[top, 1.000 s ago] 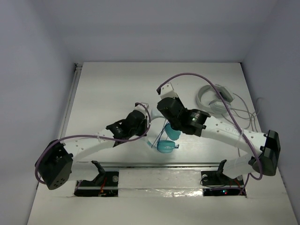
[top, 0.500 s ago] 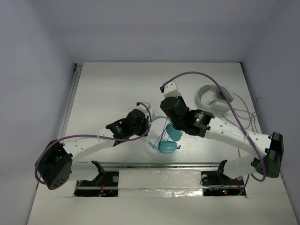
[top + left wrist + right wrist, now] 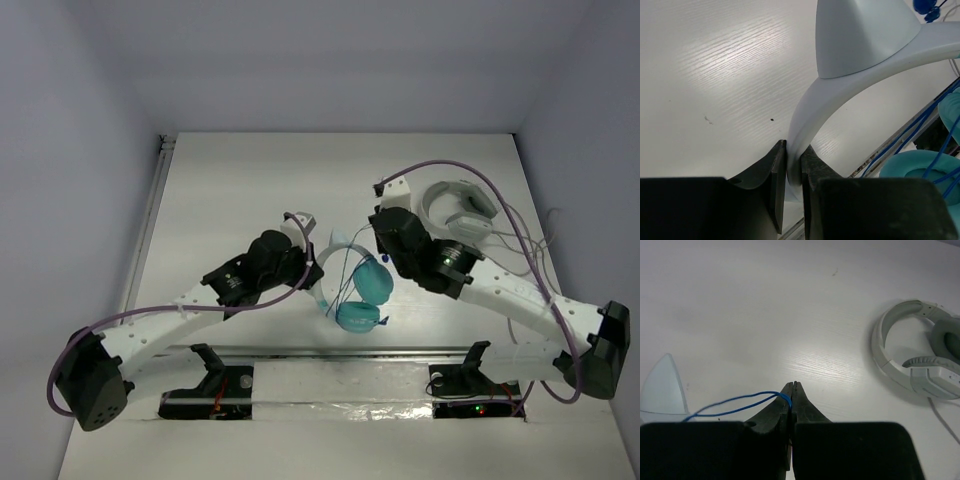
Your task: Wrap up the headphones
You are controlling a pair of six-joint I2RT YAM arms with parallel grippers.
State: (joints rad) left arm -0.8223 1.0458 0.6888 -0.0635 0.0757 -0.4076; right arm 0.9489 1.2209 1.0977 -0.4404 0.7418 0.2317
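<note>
The headphones sit at the table's near middle, with two teal ear cups, a pale headband and a thin blue cord. My left gripper is shut on the pale headband; its jaws pinch the band's edge. In the top view it is just left of the cups. My right gripper is shut on a loop of the blue cord, which runs left toward the headband tip. In the top view the right gripper is just above the upper cup.
White-and-grey headphones with pale cables lie at the back right; they also show in the right wrist view. A rail runs along the table's left edge. A metal strip marks the near edge.
My right gripper has moved slightly right with the cord in it. My left gripper shifted slightly right and lifted the headband; the upper cup moved a little.
</note>
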